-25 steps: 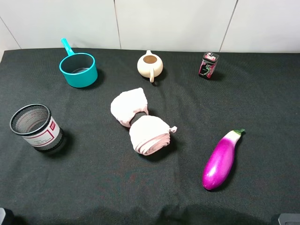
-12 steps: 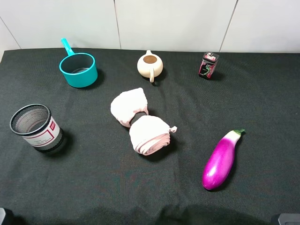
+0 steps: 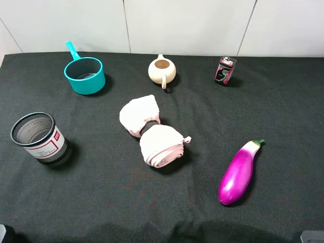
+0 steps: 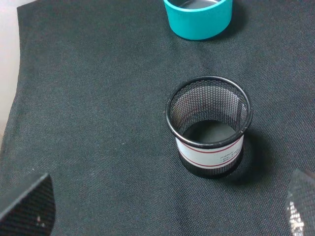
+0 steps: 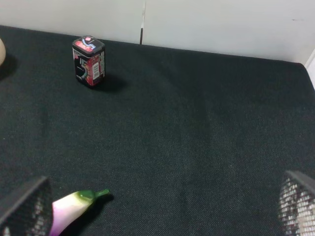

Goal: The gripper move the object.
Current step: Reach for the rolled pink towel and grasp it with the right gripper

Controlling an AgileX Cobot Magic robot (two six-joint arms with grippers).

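Cloth [image 3: 161, 144] lies clear of teapot [image 3: 162, 70] and eggplant [image 3: 239, 172]; left tool [image 4: 162, 214] and right tool [image 5: 162, 211] both gape wide.

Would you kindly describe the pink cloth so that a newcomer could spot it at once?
On the black table, look at the middle, just nearer the camera than the cream teapot. The cloth lies there: two pale pink rolled lumps joined together, the only soft fabric thing among hard items.
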